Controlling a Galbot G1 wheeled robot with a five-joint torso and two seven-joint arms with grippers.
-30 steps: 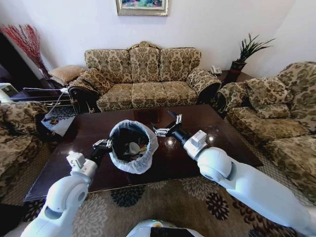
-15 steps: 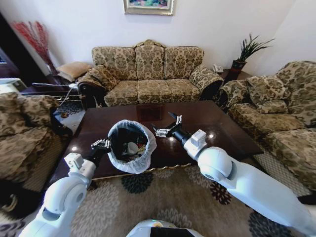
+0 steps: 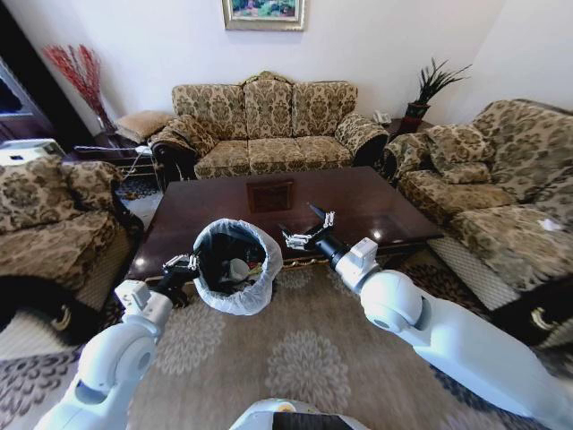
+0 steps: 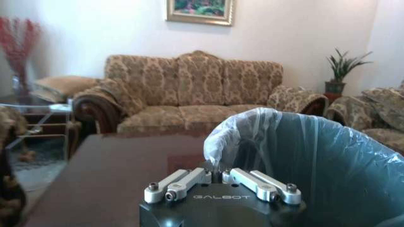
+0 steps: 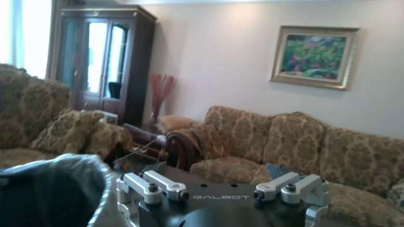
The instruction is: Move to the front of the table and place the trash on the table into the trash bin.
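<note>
**Operator:** I've got the trash bin (image 3: 236,278) hanging off my left gripper (image 3: 183,264), over the carpet just off the near edge of the table (image 3: 215,210), toward its left corner. The fingers are pinched shut on the white bag where it folds over the rim; my left wrist camera shows them closed right against the plastic (image 4: 249,137).

**Observer:** And which side of the jaws is the bin on?

**Operator:** It sits to the right of the left gripper, touching it at the rim. My right gripper (image 3: 309,231) is on the bin's other side, near it but apart, over the table's near edge. Its jaws are spread wide with nothing between them.

**Observer:** Where's the trash?

**Operator:** Down inside the bin: I can make out a pale cup-like piece and a yellowish scrap (image 3: 240,267) against the dark liner. I can't tell the rest apart. On the table top I see a square inlay (image 3: 269,194) at its middle.
</note>
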